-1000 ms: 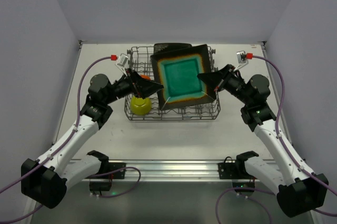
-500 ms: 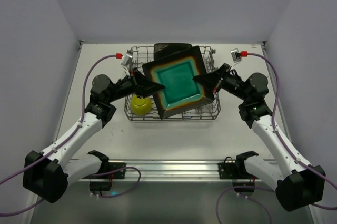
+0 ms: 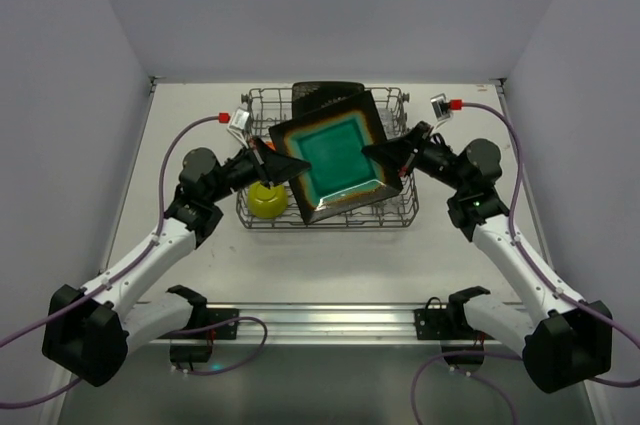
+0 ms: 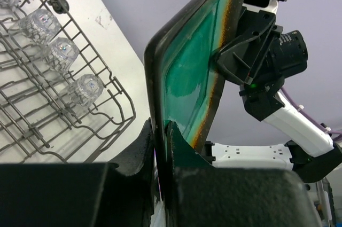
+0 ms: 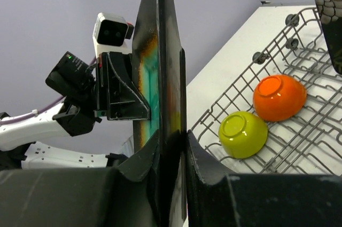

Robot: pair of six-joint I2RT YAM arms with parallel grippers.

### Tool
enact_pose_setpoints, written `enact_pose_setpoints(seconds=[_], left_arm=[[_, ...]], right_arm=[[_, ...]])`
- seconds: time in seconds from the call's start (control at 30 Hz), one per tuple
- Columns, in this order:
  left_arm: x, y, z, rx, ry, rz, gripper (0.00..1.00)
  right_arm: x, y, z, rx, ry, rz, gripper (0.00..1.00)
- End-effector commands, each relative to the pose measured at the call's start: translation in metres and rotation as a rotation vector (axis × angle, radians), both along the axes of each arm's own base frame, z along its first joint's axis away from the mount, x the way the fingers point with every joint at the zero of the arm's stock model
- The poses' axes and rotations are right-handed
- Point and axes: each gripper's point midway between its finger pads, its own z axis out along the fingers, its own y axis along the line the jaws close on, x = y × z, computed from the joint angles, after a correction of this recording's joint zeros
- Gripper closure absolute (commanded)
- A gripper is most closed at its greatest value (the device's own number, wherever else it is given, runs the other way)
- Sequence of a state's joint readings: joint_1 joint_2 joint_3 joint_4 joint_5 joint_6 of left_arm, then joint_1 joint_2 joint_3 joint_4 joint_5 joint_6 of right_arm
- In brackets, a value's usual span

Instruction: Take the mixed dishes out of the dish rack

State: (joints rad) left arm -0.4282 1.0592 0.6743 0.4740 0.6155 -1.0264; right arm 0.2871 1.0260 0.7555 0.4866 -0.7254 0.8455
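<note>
**A:** Top view, what changed?
**B:** The left tool (image 3: 285, 167) was spread a second ago. It's now clamped on the 9 o'clock edge of the teal-centred plate (image 3: 340, 153). The right tool (image 3: 385, 157) is pinching the 3 o'clock edge, same as before. The plate has hardly moved, tilted over the dish rack (image 3: 330, 224).
**A:** Rest of the load?
**B:** Yellow-green bowl (image 3: 267, 199) is at the rack's 8 o'clock corner and a second black plate (image 3: 325, 88) is at 12. Both are still in the rack.
**A:** Left wrist?
**B:** The fingers are pressed on the plate's rim, one each side, with no gap. Four clear glasses (image 4: 64, 51) sit in a row in the rack at 10 o'clock. The plate looks clear of the tines, but its lower edge is hidden.
**A:** Right wrist?
**B:** The plate is edge-on and gripped the same way. The orange bowl (image 5: 279, 97) is upside down, touching the yellow-green one at 4 o'clock.
**A:** Meaning?
**B:** It's a two-arm hold now, so probably a handover or a joint carry to the bench (image 3: 200, 245). If the arms drift apart, the plate could slip.
</note>
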Motion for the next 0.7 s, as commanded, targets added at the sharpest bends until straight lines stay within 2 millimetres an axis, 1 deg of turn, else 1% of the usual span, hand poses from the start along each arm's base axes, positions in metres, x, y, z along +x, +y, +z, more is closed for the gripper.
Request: enact_pose_setpoints(seconds=[0.0, 0.03, 0.07, 0.13, 0.17, 0.2, 0.33, 0.4, 0.43, 0.47, 0.5, 0.53, 0.6, 0.63, 0.67], left_arm=[[0.002, 0.014, 0.036, -0.1, -0.033, 0.088, 1.0], [0.002, 0.015, 0.037, -0.109, -0.026, 0.099, 1.0], [0.003, 0.017, 0.037, -0.113, -0.02, 0.11, 1.0], [0.003, 0.02, 0.042, -0.135, -0.019, 0.128, 1.0], [0.002, 0.02, 0.043, -0.142, -0.016, 0.132, 1.0], [0.001, 0.022, 0.047, -0.157, -0.023, 0.14, 1.0], [-0.002, 0.028, 0.056, -0.203, -0.019, 0.164, 1.0], [-0.001, 0.033, 0.06, -0.216, -0.019, 0.194, 1.0], [0.0, 0.035, 0.058, -0.207, -0.013, 0.21, 1.0], [0.001, 0.037, 0.061, -0.206, -0.015, 0.226, 1.0], [0.004, 0.041, 0.064, -0.208, -0.017, 0.258, 1.0], [0.007, 0.044, 0.058, -0.184, 0.002, 0.284, 1.0], [0.014, 0.053, 0.064, -0.181, 0.007, 0.356, 1.0], [0.017, 0.057, 0.058, -0.157, 0.026, 0.385, 1.0], [0.02, 0.062, 0.063, -0.158, 0.021, 0.416, 1.0]], right_arm=[[-0.017, -0.006, 0.065, 0.166, -0.117, 0.027, 0.91], [-0.016, -0.006, 0.064, 0.167, -0.11, 0.028, 0.86], [-0.015, -0.005, 0.063, 0.167, -0.104, 0.03, 0.68], [-0.013, -0.004, 0.061, 0.164, -0.097, 0.032, 0.67], [-0.012, -0.004, 0.061, 0.163, -0.096, 0.032, 0.63], [-0.012, -0.004, 0.06, 0.164, -0.093, 0.032, 0.59], [-0.01, -0.003, 0.061, 0.165, -0.088, 0.033, 0.52], [-0.01, -0.003, 0.061, 0.164, -0.086, 0.036, 0.44], [-0.011, -0.004, 0.062, 0.164, -0.094, 0.027, 0.3], [-0.009, -0.007, 0.063, 0.164, -0.099, 0.013, 0.21], [-0.009, -0.009, 0.063, 0.163, -0.1, 0.001, 0.06], [-0.008, -0.012, 0.065, 0.158, -0.11, -0.017, 0.01], [-0.001, -0.024, 0.065, 0.143, -0.087, -0.1, 0.01], [0.001, -0.03, 0.072, 0.134, -0.101, -0.145, 0.01], [0.011, -0.044, 0.066, 0.091, -0.077, -0.271, 0.01]])
